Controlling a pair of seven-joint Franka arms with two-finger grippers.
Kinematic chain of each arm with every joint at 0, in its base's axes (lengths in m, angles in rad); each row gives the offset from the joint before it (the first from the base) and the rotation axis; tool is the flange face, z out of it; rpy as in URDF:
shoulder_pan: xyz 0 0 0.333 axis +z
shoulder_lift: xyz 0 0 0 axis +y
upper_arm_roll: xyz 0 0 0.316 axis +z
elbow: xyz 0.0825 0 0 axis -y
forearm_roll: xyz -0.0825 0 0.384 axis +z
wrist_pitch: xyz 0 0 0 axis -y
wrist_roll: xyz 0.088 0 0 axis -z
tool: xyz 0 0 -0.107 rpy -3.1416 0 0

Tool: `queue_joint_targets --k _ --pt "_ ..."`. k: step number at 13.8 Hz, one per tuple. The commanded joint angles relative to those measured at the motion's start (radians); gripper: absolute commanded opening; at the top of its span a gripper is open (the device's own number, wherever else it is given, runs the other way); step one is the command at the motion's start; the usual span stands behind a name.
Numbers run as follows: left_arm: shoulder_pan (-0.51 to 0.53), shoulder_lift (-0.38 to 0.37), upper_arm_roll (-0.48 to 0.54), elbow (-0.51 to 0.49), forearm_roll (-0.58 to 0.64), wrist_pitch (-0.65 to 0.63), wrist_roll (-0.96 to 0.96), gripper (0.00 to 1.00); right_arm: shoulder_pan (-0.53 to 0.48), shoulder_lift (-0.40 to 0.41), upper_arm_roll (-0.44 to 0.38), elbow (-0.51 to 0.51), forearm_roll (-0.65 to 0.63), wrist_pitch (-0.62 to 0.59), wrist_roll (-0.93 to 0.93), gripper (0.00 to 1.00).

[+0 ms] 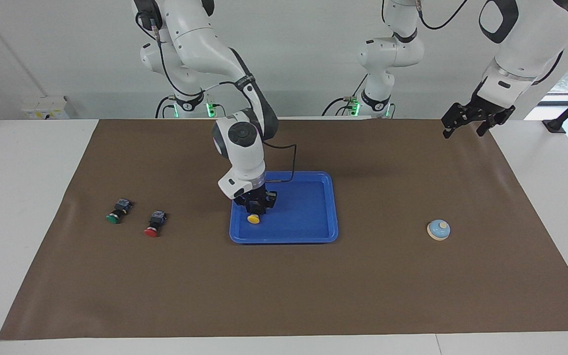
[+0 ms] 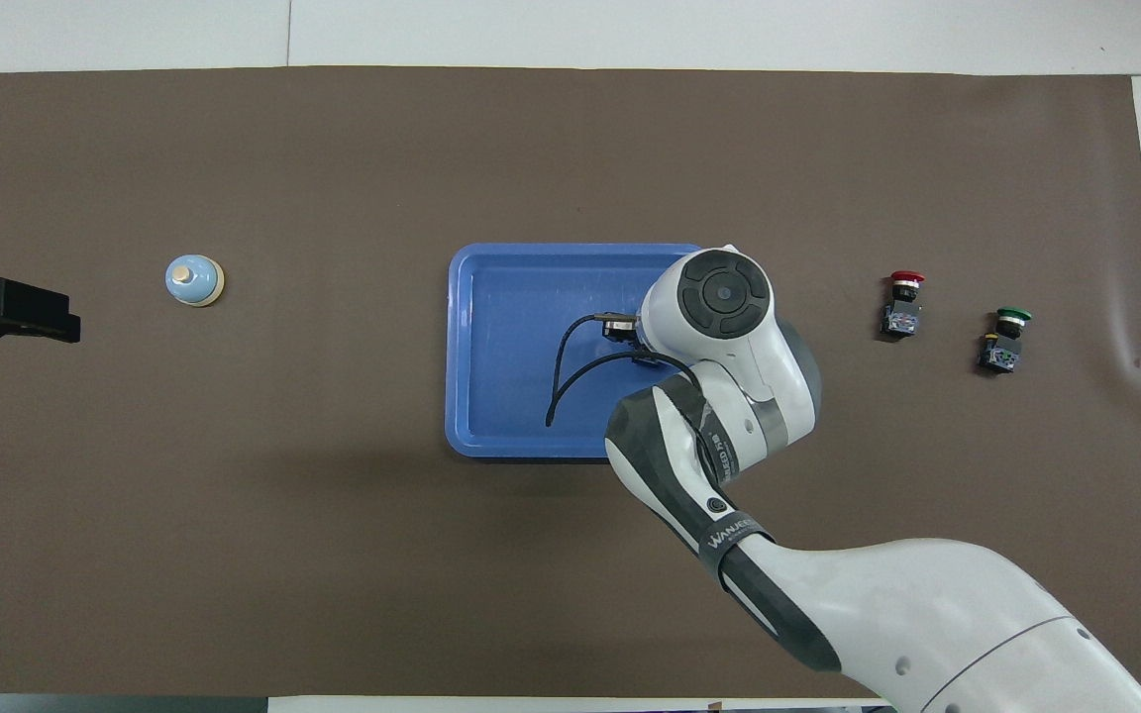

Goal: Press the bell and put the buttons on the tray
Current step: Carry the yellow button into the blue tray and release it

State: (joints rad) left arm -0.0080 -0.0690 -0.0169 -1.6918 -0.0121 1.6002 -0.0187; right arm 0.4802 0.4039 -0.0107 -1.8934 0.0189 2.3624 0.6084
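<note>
– Grip first: what is the right gripper (image 1: 256, 207) doing?
– It is low inside the tray (image 1: 308, 231), right on the black body of the yellow button (image 1: 253, 219). Whether it clasps the button or has let go, I cannot tell.
– So which step is this?
– I'd say the setting-down of the first button. It seems to lie on the tray floor, at the end toward the right arm, cap pointing away from the robots.
– And next?
– Probably a straight lift, so the button isn't dragged. Then the red button (image 1: 153, 224) and green button (image 1: 116, 213), both lying on the mat (image 1: 284, 296) toward the right arm's end, green farthest out.
– The bell (image 1: 438, 230)?
– Upright on the mat toward the left arm's end: pale blue dome, cream knob. The left gripper (image 1: 469, 123) waits, spread and empty, over the mat's edge there.
</note>
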Motion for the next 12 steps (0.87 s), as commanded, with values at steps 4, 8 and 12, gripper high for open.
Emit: queue_joint_targets --k 4,8,12 --pt "0.0 -0.012 0.002 -0.006 -0.002 -0.008 -0.006 1.0 -0.055 -0.063 -0.011 0.095 -0.002 -0.184 0.017 1.0" --pt "0.0 -0.012 0.002 -0.005 -0.002 -0.008 -0.006 1.0 -0.169 -0.154 -0.009 0.111 -0.004 -0.288 -0.079 1.0" --pt "0.0 -0.012 0.002 -0.005 -0.002 -0.008 -0.006 1.0 -0.317 -0.181 -0.012 0.097 -0.011 -0.342 -0.303 1.0"
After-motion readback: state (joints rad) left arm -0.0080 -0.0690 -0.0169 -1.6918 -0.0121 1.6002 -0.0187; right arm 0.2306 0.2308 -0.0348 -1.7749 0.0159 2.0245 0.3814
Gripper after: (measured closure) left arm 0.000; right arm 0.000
